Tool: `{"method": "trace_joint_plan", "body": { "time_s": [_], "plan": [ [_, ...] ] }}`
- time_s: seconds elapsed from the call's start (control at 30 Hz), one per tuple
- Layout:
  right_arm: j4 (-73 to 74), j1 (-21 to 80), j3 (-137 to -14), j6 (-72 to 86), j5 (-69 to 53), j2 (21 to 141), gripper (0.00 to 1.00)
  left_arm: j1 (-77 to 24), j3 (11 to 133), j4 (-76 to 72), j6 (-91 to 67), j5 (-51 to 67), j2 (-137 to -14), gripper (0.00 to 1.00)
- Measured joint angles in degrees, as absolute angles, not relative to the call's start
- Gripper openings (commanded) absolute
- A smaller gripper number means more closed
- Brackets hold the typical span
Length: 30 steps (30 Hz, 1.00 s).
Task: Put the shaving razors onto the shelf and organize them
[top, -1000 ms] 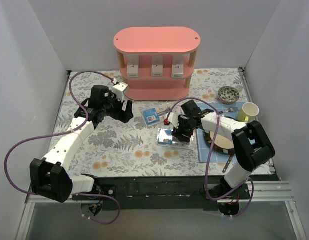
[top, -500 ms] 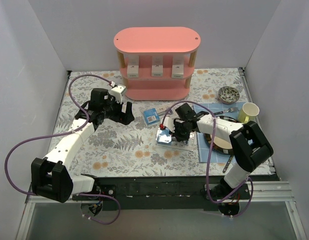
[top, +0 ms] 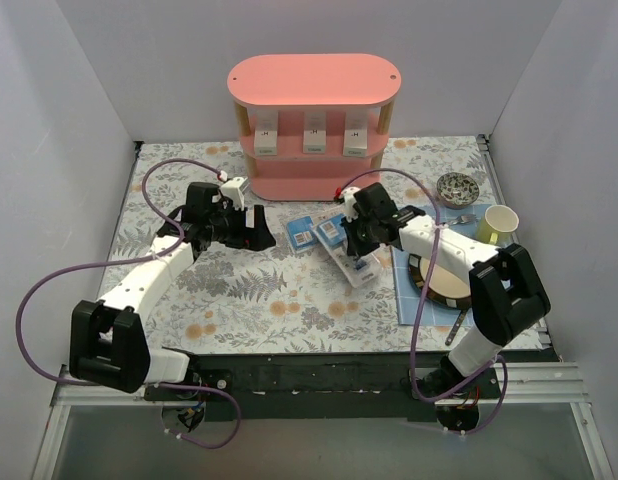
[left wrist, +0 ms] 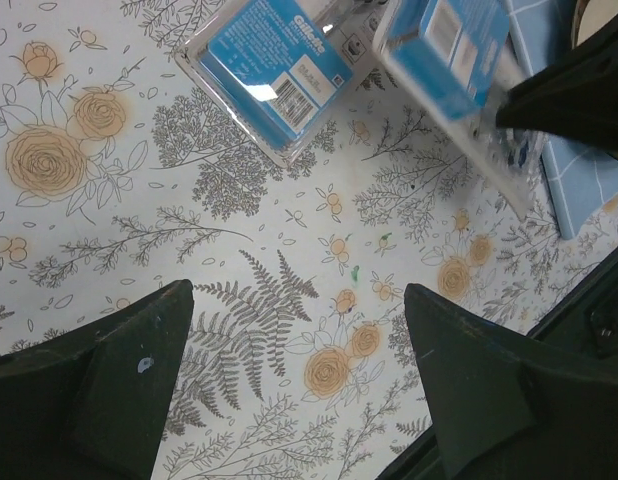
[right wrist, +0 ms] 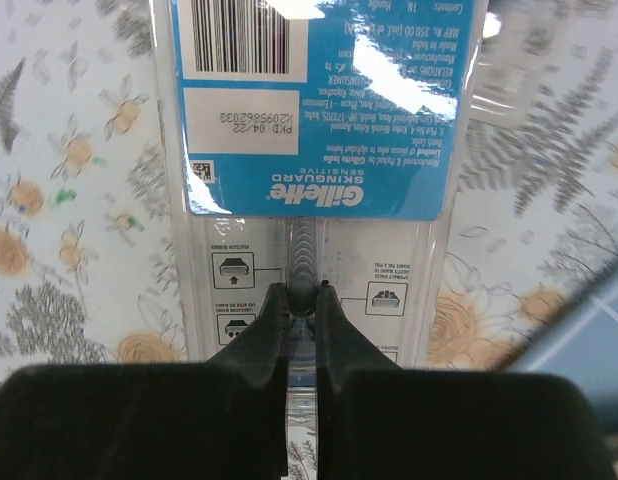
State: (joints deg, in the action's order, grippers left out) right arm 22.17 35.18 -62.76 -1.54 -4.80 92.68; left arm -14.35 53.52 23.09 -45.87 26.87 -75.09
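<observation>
In front of the pink shelf (top: 311,80): right gripper (top: 357,236) clenched on the raised middle ridge of one blister pack (top: 361,270), which is held at a slant. Second blister pack (top: 303,232) lies flat on the floral table (top: 239,295), just beside. Left gripper (top: 257,228) released, fingers spread wide, near it. Three white boxes (top: 310,133) stand upright on the middle tier.
</observation>
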Motion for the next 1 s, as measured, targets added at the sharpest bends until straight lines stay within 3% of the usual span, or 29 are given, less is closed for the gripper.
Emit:
{"method": "trace_joint_plan", "body": {
  "time_s": [0.23, 0.73, 1.0],
  "plan": [
    [20.25, 25.06, -73.63, 12.1, 3.49, 98.13, 0.01, -14.35, 57.89, 24.03, -44.42, 26.52, -79.72, 0.87],
    [16.49, 22.76, -86.15, 18.24, 2.98, 112.31, 0.01, -14.35, 62.87, 27.9, -38.87, 22.85, -83.0, 0.88],
    [14.94, 22.57, -87.26, 19.22, 2.37, 113.67, 0.43, -14.35, 62.94, 28.27, -38.35, 22.7, -83.05, 0.88]
  ]
}}
